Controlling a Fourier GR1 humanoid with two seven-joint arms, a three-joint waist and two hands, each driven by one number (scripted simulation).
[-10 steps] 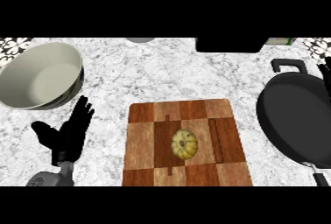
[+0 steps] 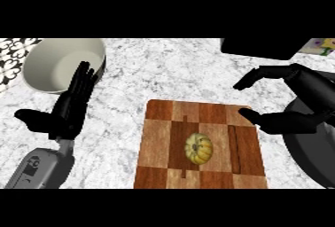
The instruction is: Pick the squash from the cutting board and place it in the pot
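Reaching was the step in hand, as far as could be judged: the right hand [image 2: 297, 104] hung at the right end of the cutting board [image 2: 157, 146], fingers and thumb spread apart in a wide claw, nothing between them. The squash [image 2: 199, 148] lay on the board's middle, a little toward the near end, untouched and clear of both hands. It was a small, ribbed, yellow thing lying flat.

The left hand [image 2: 68, 108] rested open at the view's left, fingers straight and pointing up, just in front of the pot [image 2: 62, 64]. It held nothing.

The pot stood at the far left of the counter [image 2: 170, 71], well apart from the board, its pale inside showing bare. So the carry, once made, would have to cross the left half of the board and go past the left hand.

The next move seemed to call for bringing the right hand leftward and down over the squash, with thumb and fingers either side of it, before closing. The squash sat low on the wood, so the fingertips would likely need to get right to the surface.

Much was hard to make out. The right hand overlapped a dark round pan [image 2: 311, 155], black against near-black, so where the palm ended was unclear. The pan ran off the right edge. The pot's far rim was cut off at the top, and a dark object [image 2: 262, 46] there could not be identified.
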